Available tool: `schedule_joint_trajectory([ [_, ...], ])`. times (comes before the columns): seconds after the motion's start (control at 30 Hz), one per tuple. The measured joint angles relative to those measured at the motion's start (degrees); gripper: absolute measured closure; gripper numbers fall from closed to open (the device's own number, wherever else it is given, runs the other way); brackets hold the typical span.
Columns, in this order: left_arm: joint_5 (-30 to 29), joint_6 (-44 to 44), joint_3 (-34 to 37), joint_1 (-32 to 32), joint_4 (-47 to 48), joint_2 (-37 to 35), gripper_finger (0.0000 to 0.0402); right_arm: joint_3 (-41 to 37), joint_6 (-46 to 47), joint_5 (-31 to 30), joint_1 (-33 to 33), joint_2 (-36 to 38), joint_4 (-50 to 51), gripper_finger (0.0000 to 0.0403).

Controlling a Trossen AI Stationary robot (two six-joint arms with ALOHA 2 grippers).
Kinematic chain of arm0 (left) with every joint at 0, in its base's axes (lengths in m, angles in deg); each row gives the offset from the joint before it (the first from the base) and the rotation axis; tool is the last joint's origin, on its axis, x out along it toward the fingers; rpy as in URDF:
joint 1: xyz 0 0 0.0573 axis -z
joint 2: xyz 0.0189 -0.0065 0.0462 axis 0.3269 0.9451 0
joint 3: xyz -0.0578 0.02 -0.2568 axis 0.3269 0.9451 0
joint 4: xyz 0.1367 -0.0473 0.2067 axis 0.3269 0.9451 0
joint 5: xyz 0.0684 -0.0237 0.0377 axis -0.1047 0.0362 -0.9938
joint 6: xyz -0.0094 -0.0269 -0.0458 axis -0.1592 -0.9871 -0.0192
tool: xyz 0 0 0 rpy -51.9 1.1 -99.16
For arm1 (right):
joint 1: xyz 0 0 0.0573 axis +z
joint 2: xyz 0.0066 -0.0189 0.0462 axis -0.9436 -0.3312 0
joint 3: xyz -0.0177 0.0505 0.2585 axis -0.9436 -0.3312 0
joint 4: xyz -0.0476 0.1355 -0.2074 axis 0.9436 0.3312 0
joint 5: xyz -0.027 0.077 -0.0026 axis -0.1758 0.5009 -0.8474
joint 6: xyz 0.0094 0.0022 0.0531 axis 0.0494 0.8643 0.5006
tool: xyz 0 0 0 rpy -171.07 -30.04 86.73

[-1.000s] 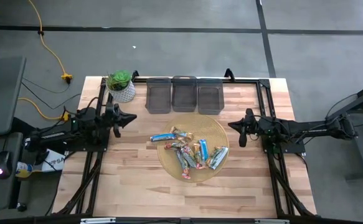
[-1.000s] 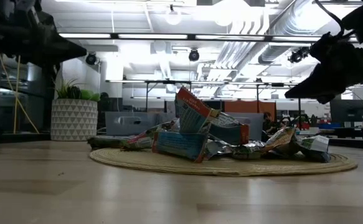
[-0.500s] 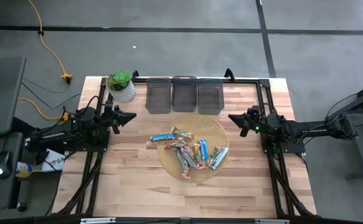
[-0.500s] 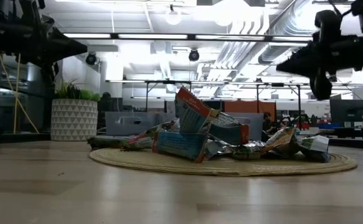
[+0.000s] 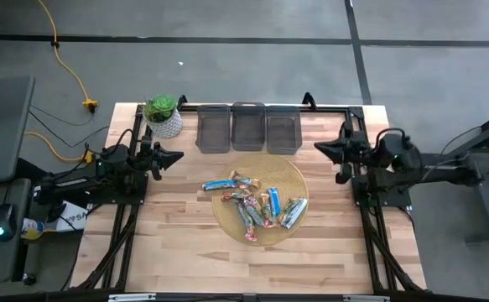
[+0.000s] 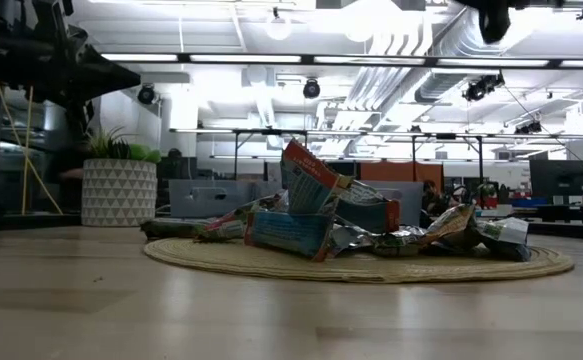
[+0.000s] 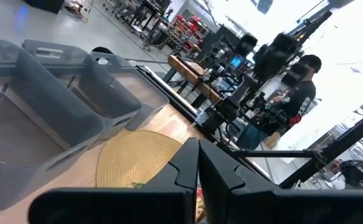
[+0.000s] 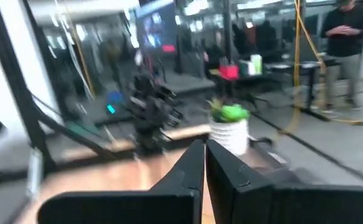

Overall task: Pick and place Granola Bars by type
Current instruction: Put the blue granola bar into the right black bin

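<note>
Granola Bars (image 5: pixel 257 204) all heaped on round woven mat (image 5: pixel 227 220) at table centre, approx ten, blue, brown/red & multicolour wrappers, none in any bin. One blue bar lies at the heap's 10 o'clock edge, the rest bunch toward 5 o'clock. In low view heap (image 6: pixel 331 215) sits on mat, one wrapper propped up on end. 3 grey bins (image 5: pixel 247 127) in a row at 12 o'clock from mat, just beside its rim. Potted plant (image 5: pixel 163 115) at 10 o'clock from mat, near table corner. Left gripper (image 5: pixel 175 156) at 9 o'clock, off the mat, fingers (image 7: pixel 225 177) pressed together, nothing held. Right gripper (image 5: pixel 320 148) at 2 o'clock from mat, raised, fingers (image 8: pixel 228 168) closed tight, empty. Person (image 7: pixel 296 90) in the room behind, seen in left wrist view.
</note>
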Motion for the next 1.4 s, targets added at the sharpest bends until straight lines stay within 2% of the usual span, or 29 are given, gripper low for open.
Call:
schedule_joint_trajectory([
  [0.1,0.0,0.0,0.0,0.0,0.1,0.0,0.0392,9.9,-3.7,-0.2,0.0,-5.6,11.9,0.0402],
  [0.27,0.0,0.1,0.0,0.0,0.5,0.0,0.0392,22.3,-4.5,1.9,0.0,-15.1,29.9,0.0402],
  [0.43,0.0,0.5,0.0,0.0,0.5,0.0,0.0392,30.2,-6.0,11.1,0.0,-25.3,42.8,0.0375],
  [0.6,0.0,0.5,0.0,0.0,0.5,0.0,0.0392,34.2,-7.4,19.6,2.2,-34.0,51.2,0.0316],
  [0.77,-0.2,1.4,0.0,0.0,0.5,0.0,0.0392,34.2,-11.2,20.8,7.6,-40.6,54.9,0.0260],
  [0.93,-0.2,1.6,0.0,0.0,0.5,0.0,0.0392,34.2,-16.8,18.0,13.0,-47.2,56.2,0.0224],
  [1.07,-0.3,1.6,0.0,0.0,0.5,0.0,0.0392,34.2,-19.9,16.7,16.2,-52.3,55.9,0.0215],
  [1.4,-0.3,1.6,0.0,0.0,0.5,0.0,0.0392,34.2,-19.8,15.9,20.2,-62.6,50.5,0.0214],
])
